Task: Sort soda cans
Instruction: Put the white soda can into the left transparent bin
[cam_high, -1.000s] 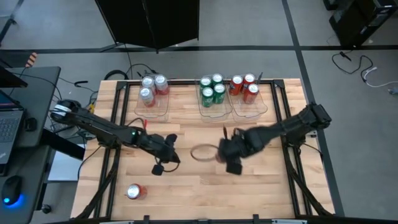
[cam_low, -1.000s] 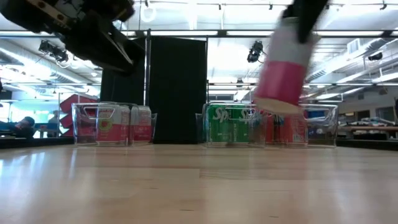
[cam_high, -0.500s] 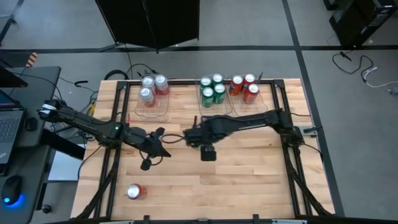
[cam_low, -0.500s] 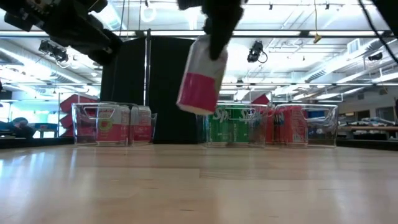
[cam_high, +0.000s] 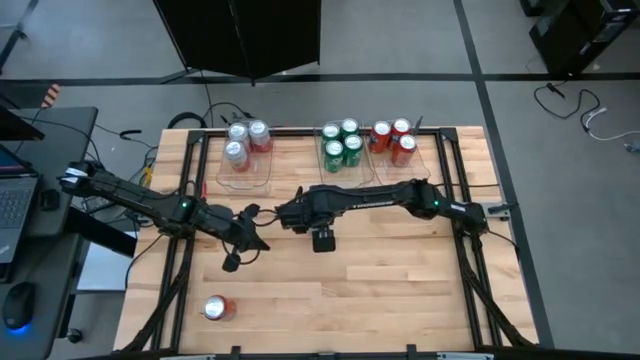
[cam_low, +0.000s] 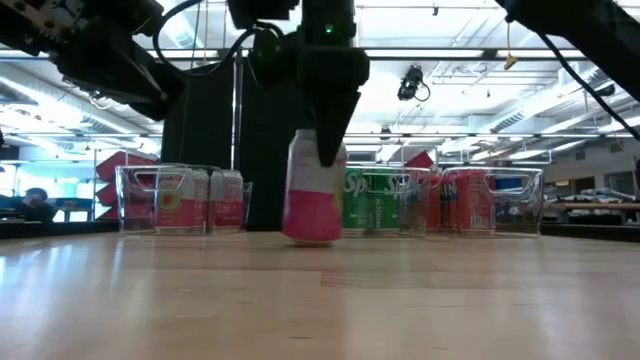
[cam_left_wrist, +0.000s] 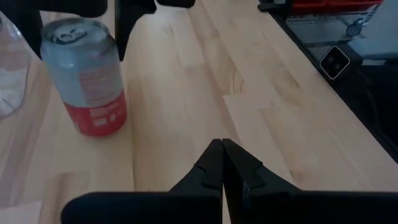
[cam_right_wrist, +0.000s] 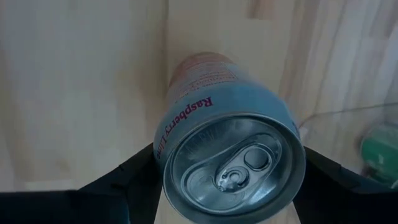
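Wooden table (cam_high: 400, 290), sorting nearly done — ten cans binned; right gripper (cam_high: 292, 213) clamps a silver can (cam_low: 313, 190) mid-table, left gripper (cam_left_wrist: 222, 163) pinched empty, one can (cam_high: 217, 308) stray

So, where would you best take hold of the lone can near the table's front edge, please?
The can looks upright, silver top facing up. Come straight down and close the fingers across its red body at mid-height, on the curved sides rather than the ends.
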